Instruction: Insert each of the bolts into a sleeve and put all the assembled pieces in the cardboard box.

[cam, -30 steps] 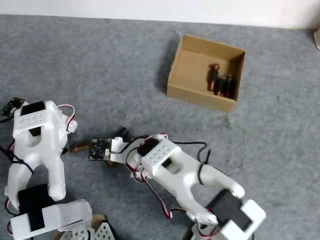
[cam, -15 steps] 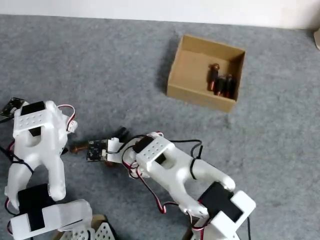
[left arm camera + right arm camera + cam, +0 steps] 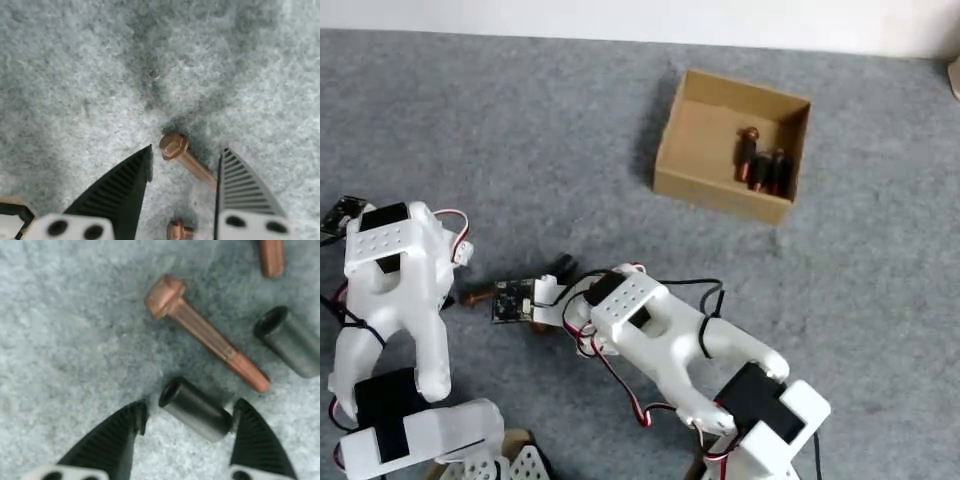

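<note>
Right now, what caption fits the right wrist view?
Open right gripper straddles a black sleeve beside a copper bolt on grey carpet.

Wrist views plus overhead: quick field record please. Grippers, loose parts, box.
left gripper: open, a bolt lying between its fingers
right gripper: open, a sleeve lying between its fingers
near that sleeve: loose bolt, spare sleeve
cardboard box: open top, assembled pieces lying inside against one side wall

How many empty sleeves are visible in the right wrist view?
2. One sleeve lies between the fingers of the open right tool; the other sleeve lies beyond the bolt, near its threaded end. More may be hidden.
</note>
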`<state>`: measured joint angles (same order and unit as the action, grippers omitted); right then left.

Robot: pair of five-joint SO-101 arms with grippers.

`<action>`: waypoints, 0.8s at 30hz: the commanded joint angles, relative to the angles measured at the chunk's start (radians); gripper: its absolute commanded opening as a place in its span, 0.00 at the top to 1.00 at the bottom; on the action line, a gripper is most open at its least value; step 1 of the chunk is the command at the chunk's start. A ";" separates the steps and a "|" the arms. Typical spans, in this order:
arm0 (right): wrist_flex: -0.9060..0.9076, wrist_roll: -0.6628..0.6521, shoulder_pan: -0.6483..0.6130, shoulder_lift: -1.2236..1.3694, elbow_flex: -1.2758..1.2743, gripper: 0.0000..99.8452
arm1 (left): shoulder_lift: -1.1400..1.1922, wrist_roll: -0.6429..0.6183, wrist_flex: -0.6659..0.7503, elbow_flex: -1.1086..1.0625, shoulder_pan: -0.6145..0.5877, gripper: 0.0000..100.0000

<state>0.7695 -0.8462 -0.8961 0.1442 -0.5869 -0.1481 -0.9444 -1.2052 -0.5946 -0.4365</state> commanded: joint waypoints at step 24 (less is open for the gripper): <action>-0.038 -0.008 -0.001 0.027 0.007 0.99 | -0.036 0.005 -0.006 0.005 -0.048 0.80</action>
<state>0.7603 -0.8462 -0.8915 0.1458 -0.5762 -0.1481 -0.9444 -1.2052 -0.5946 -0.4780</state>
